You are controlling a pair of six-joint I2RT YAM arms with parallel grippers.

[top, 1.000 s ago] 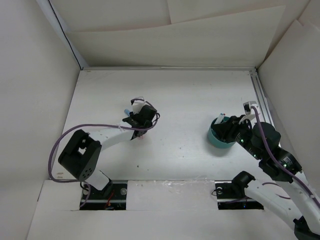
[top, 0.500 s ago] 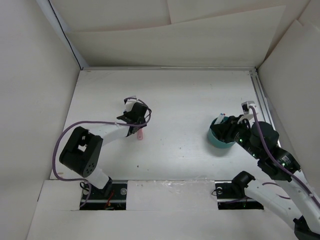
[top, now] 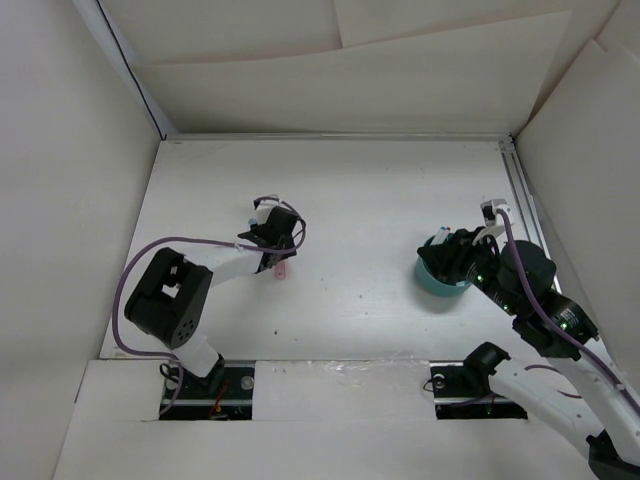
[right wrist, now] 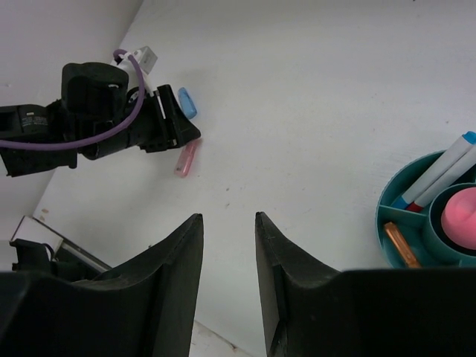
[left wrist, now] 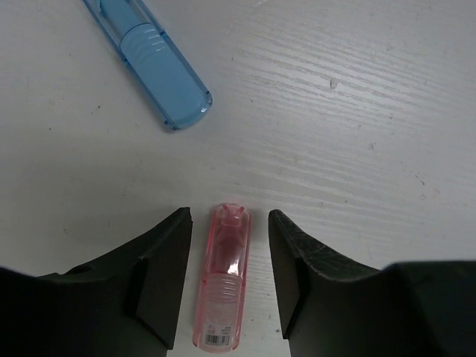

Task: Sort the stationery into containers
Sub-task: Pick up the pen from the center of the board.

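A clear pink eraser-like piece (left wrist: 221,279) lies flat on the white table between the fingers of my left gripper (left wrist: 229,217). The jaws are open and stand apart from it on both sides. A light blue piece (left wrist: 155,67) lies just beyond it. In the top view the left gripper (top: 280,256) is left of centre, with the pink piece (top: 283,268) at its tip. My right gripper (right wrist: 228,219) is open and empty, held above the table next to the teal cup (right wrist: 385,220). The cup holds white pens (right wrist: 439,175), an orange piece (right wrist: 401,244) and a pink piece (right wrist: 461,219).
White walls close in the table at the back and on both sides. A metal rail (top: 520,190) runs along the right edge. The teal cup (top: 432,283) stands at the right, partly under the right arm. The left arm's purple cable (top: 170,245) loops over the table.
My left gripper has shifted a little left and back, and the pink piece now shows on the table at its tip. The right arm has barely moved.
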